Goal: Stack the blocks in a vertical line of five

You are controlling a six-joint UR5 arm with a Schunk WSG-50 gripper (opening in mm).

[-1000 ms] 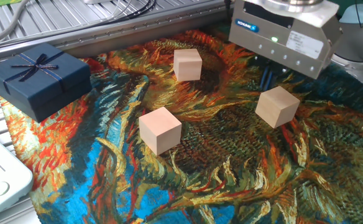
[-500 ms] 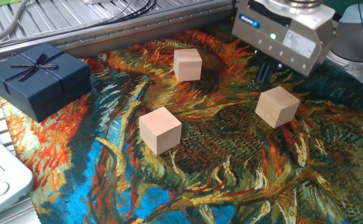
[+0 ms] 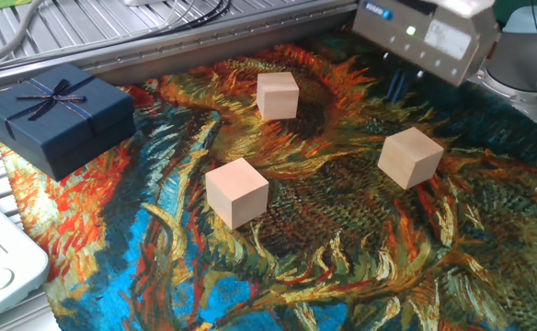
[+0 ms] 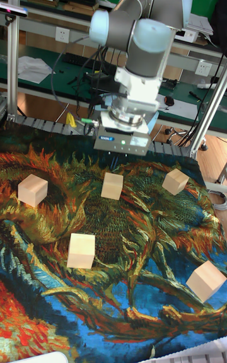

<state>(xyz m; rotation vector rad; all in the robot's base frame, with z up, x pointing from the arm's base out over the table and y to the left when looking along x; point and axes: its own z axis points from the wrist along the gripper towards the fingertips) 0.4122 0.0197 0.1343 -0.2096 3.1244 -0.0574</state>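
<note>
Rising since a second earlier, the gripper had climbed toward the top edge of the fixed view, and its grey body was partly cut off there, while the blocks lay where they had been. Its dark blue fingers hung just above the patterned cloth and held nothing; whether the jaws stood open or closed could not be told, since the body hid most of them.

Just below the fingers in the tall fixed view sat the middle block, apart from them. The far-right block lay near the cloth's back edge. The left block rested well apart on the other side, and the front block lay nearer the camera. The fifth block sat by the cloth's right border. All five were separate, none stacked.

A dark blue gift box with a ribbon stood at one corner of the cloth in the fixed view.
</note>
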